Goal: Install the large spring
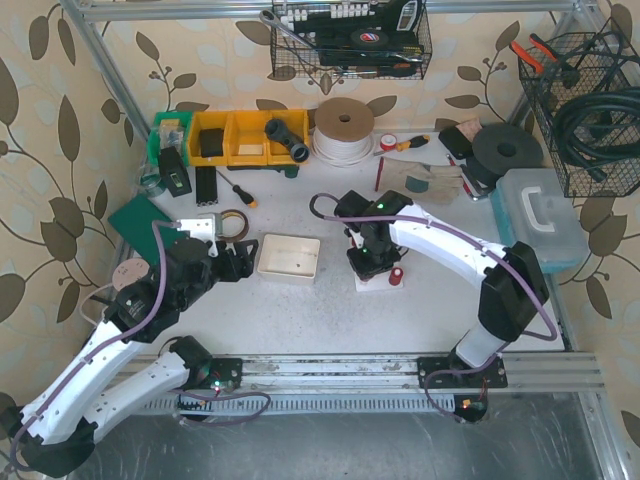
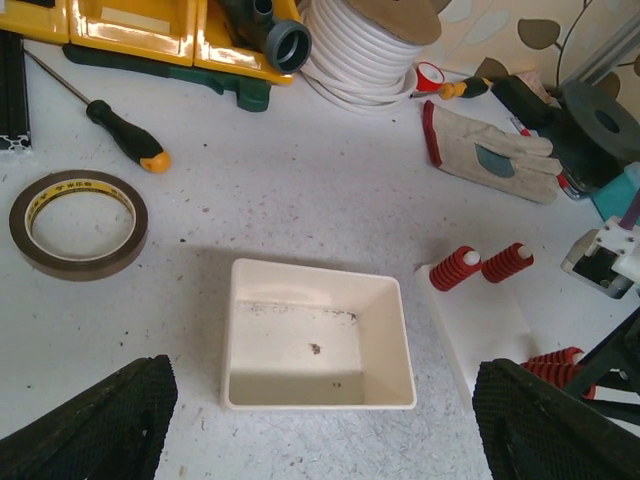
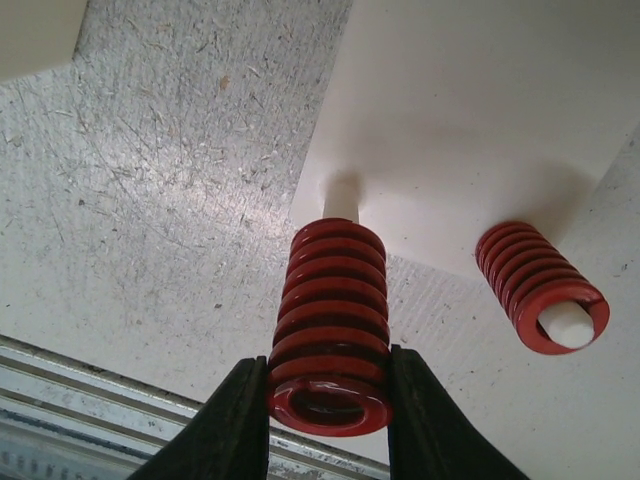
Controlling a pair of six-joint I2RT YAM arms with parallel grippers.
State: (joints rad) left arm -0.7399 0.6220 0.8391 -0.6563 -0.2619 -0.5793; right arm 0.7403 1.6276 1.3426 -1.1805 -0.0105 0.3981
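Gripping entry: right gripper (image 3: 328,400), jaws clenched on the large spring (image 3: 330,310) at its near coils. The spring is red, held above the table (image 3: 170,170) at the edge of the white plate (image 3: 480,100). Its far end is in line with a white peg (image 3: 341,192), whose base shows between coil and plate. Whether the peg has entered the coil cannot be told. Second red spring (image 3: 535,285): just right of the first, seated on its own peg (image 3: 567,322). Left gripper (image 2: 322,425): jaws released, wide apart, hovering just left of a white tray (image 2: 410,340). Tape roll (image 2: 78,225), screwdriver (image 2: 125,140) and glove (image 2: 490,150) lie beyond the tray.
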